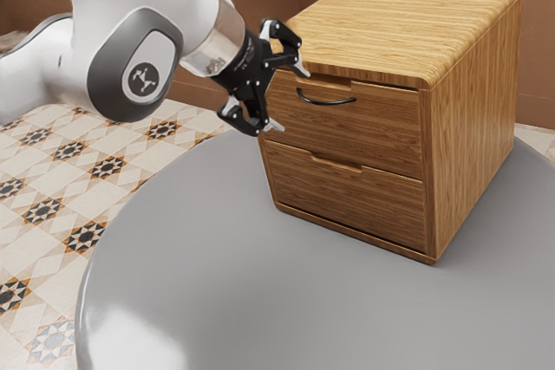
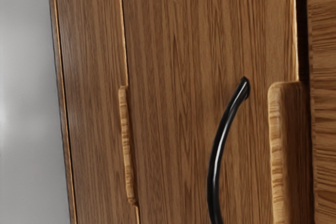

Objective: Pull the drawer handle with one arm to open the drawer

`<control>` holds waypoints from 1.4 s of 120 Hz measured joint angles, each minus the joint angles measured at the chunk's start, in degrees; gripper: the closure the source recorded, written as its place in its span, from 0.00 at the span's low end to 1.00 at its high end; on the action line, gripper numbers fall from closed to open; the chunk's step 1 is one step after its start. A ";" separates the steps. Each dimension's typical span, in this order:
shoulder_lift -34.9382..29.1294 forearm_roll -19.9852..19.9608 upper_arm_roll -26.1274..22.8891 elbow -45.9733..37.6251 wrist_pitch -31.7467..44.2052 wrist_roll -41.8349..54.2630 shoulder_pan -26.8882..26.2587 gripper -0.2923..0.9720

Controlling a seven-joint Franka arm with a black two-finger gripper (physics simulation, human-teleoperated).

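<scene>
Drawer handle [image 1: 325, 102] not yet gripped; pull not begun.

Top drawer [image 1: 373, 132] of the wooden cabinet [image 1: 473, 119] looks flush with the lower drawer [image 1: 347, 192] beneath it, so I judge it closed and the task barely started. The cabinet stands on the grey table [image 1: 260, 292]. In the exterior view the gripper [image 1: 273, 84] hovers at the drawer front's near edge, its fingers spread wide and holding nothing, with the handle close by at about three o'clock from it. The wrist view looks onto the black handle from close up. What is left, as I judge it, is to reach over the handle, close on it, and pull the drawer out.
</scene>
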 joint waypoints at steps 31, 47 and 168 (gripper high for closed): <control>2.94 0.05 -0.01 1.24 -1.16 -0.41 0.00 0.33; 3.46 0.01 -0.01 1.73 -1.31 -0.50 0.04 0.33; 5.82 -0.50 0.17 2.93 -0.99 -0.85 0.34 0.40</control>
